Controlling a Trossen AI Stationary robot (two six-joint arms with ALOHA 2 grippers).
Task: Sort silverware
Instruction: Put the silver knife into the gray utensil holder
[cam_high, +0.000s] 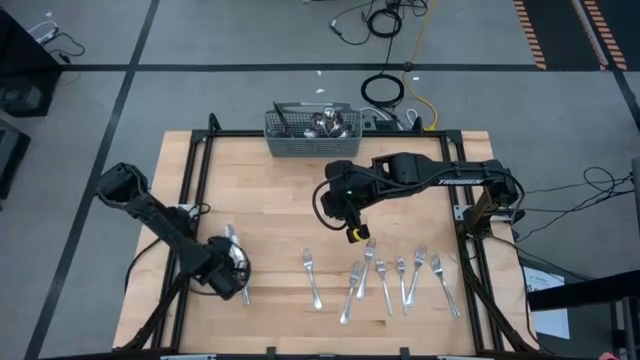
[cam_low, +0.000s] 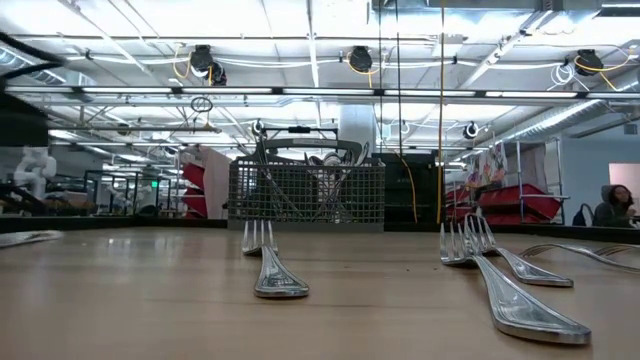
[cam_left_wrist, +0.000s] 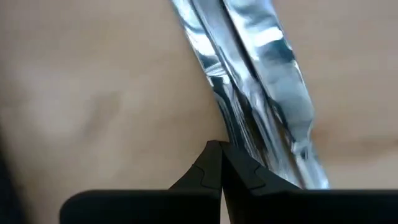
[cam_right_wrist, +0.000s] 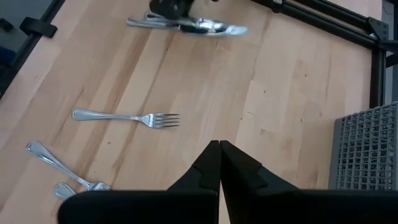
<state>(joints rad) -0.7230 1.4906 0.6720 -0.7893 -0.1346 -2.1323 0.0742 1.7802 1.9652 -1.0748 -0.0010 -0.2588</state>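
Several forks (cam_high: 385, 278) lie flat in a row near the table's near edge; they also show in the low view as forks (cam_low: 272, 266). A small pile of spoons or knives (cam_high: 237, 262) lies at the near left. More silverware (cam_high: 325, 124) stands in the wire basket (cam_high: 283, 143) at the far edge. My left gripper (cam_left_wrist: 219, 163) is shut and low over the table, right beside the pile (cam_left_wrist: 261, 93). My right gripper (cam_right_wrist: 219, 158) is shut and empty. It hovers mid-table, just beyond the fork row (cam_high: 355, 233). My left gripper's shut fingertips (cam_left_wrist: 214, 152) come down slanting from above, right at the edge of the pile's long shiny pieces (cam_left_wrist: 242, 134). Those pieces lie flat on the table. I cannot tell whether the fingertips touch them.
The black frame rails (cam_high: 195, 170) run along the table's left and right sides. The basket (cam_low: 305, 192) stands at the middle of the far edge. Bare wood (cam_high: 270, 200) lies between the basket, the pile and the fork row. One fork (cam_right_wrist: 127, 117) lies apart from the others.
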